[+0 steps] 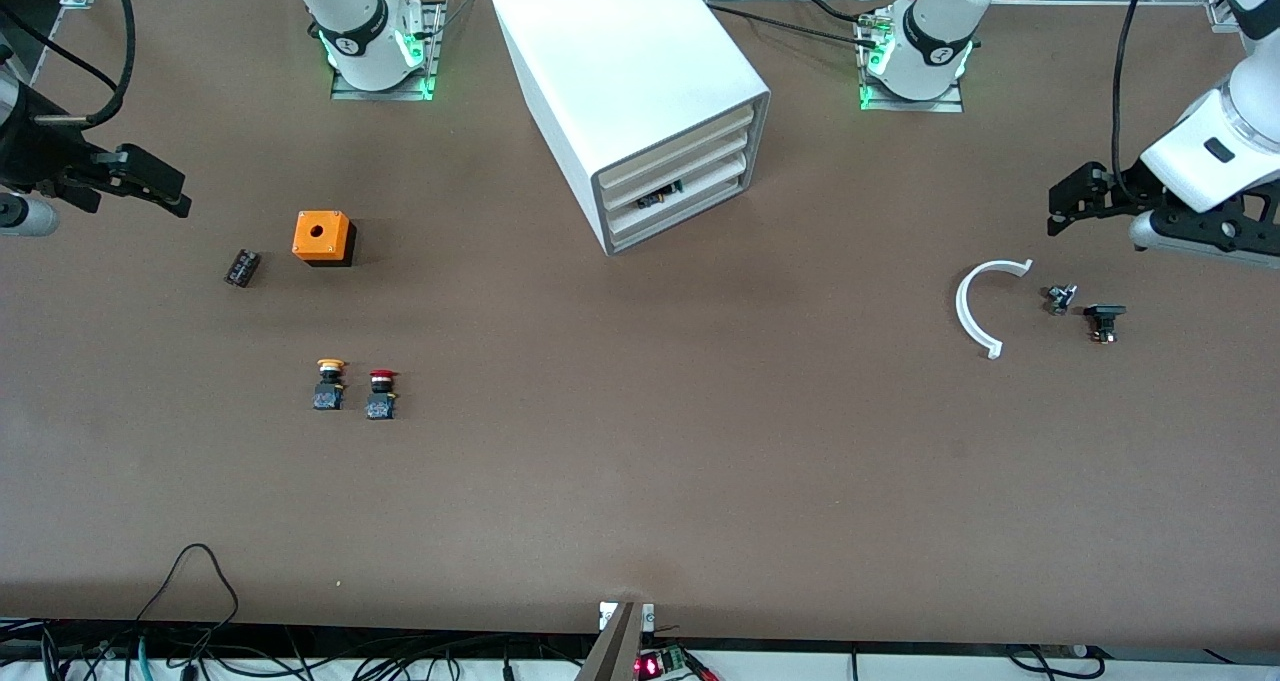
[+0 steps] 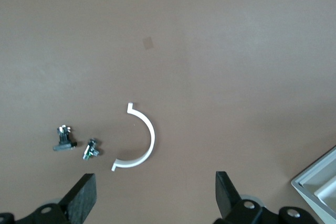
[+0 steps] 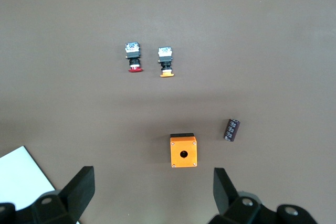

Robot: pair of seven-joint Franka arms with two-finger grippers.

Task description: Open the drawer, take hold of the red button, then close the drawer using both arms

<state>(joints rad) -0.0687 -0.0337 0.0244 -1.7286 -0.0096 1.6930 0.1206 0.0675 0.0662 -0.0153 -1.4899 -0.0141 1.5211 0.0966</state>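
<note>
Both my claws, left gripper [image 1: 1062,204] and right gripper [image 1: 160,189], spread wide, empty. Red button [image 1: 381,394], lower-left frame: light, rigid; pinch black body.

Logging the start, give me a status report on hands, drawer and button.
Left hand and right hand open, empty, waiting over table ends. Drawers all shut. Red button on table beside yellow button. Nothing in the way.

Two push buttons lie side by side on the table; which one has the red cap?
The red-capped button is the one toward the cabinet end of the pair; the yellow-capped button beside it lies toward the right arm's end.
</note>
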